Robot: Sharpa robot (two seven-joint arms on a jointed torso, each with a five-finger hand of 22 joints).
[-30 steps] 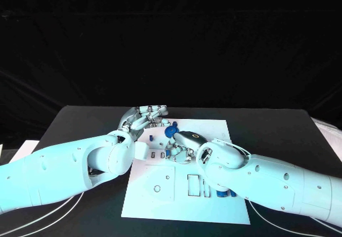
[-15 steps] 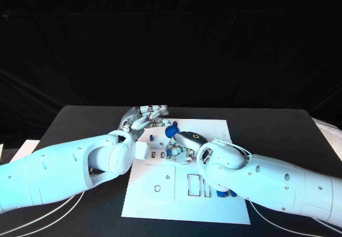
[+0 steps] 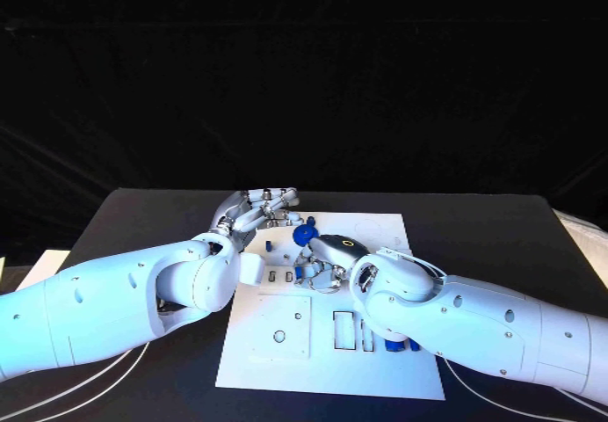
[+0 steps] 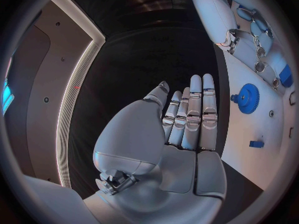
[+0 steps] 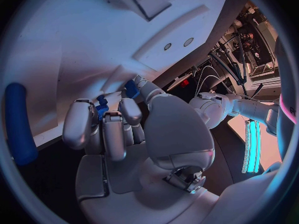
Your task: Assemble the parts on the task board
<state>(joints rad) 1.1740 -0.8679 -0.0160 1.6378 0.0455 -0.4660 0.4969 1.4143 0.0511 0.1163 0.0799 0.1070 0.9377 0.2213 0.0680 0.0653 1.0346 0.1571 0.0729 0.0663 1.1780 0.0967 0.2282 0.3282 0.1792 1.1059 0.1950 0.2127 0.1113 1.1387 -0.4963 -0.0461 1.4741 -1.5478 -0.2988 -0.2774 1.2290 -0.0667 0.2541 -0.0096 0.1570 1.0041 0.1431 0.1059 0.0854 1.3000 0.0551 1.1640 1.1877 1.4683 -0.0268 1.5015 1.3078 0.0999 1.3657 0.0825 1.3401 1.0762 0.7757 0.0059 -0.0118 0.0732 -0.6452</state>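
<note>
- Head view: flat white rectangular task board (image 3: 332,369) lying on the matte black worktop (image 3: 507,229), with much of its middle hidden under both glossy white arms.
- Left robot hand (image 3: 260,209), silver and jointed, at the board's far left corner; in the left wrist view (image 4: 187,129) seen with fingers straight, side by side, holding nothing, over the dark worktop just beside the board's edge.
- Toothed blue plastic gear (image 3: 304,234) sitting on the board between the two hands; in the left wrist view (image 4: 248,98) shown as a round disc with a hub at its centre, apart from the left fingers.
- Right robot hand (image 3: 320,264) over the board's upper middle, palm side hidden from the head camera.
- Right wrist view: right fingers (image 5: 106,132) curled in, with a small ridged blue part (image 5: 101,107) beyond, mostly hidden by them; shape hard to make out, grip not closed on it.
- Second small blue piece (image 5: 131,88) just beyond those fingertips, partly covered.
- Small blue block (image 4: 256,144) on the board nearer the left wrist, alone.
- Dark rectangular slots (image 3: 344,330) cut in the board's near half; small blue pieces (image 3: 404,345) beside them, half hidden by the right arm.
</note>
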